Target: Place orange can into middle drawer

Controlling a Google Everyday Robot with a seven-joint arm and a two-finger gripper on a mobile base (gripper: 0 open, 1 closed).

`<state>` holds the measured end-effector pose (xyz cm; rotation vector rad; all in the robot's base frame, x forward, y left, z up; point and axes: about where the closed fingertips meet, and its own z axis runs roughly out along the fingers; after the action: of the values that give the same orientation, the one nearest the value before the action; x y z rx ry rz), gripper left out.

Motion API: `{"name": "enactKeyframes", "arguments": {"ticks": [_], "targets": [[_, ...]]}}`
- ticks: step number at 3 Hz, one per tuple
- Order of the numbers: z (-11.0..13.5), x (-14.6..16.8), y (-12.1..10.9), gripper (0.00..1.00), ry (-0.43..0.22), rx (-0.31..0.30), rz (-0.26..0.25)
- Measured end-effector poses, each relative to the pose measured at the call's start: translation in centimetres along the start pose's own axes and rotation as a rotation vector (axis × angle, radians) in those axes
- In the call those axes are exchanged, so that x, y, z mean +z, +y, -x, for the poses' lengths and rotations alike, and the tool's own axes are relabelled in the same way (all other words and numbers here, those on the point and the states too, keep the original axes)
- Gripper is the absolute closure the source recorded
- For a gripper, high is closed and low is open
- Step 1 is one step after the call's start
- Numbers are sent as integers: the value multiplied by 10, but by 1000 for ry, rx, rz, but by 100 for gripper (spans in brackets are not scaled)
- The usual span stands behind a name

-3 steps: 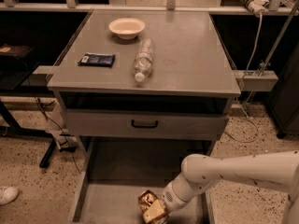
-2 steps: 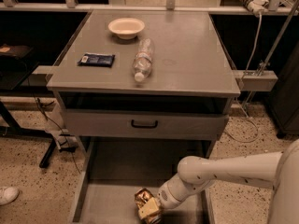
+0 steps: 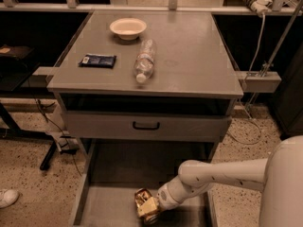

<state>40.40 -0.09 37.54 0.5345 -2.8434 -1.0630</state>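
The orange can, dented and shiny orange-gold, is low over the floor of the middle drawer, which is pulled open below the cabinet. My gripper reaches in from the right on a white arm and is shut on the orange can near the drawer's front centre. I cannot tell whether the can touches the drawer floor.
A closed grey drawer front with a black handle sits above the open drawer. On the cabinet top lie a clear water bottle, a white bowl and a dark blue packet. A dark table leg stands at left.
My gripper and the orange can have shifted a little to the left and slightly lower inside the open drawer. Nothing on the cabinet top has moved.
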Motion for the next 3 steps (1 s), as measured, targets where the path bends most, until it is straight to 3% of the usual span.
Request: {"name": "enactKeyframes", "arguments": {"ticks": [1,3], "targets": [[0,14,-12,100,-13,41,26],[-1,15,-12,59,-11,42,27]]}}
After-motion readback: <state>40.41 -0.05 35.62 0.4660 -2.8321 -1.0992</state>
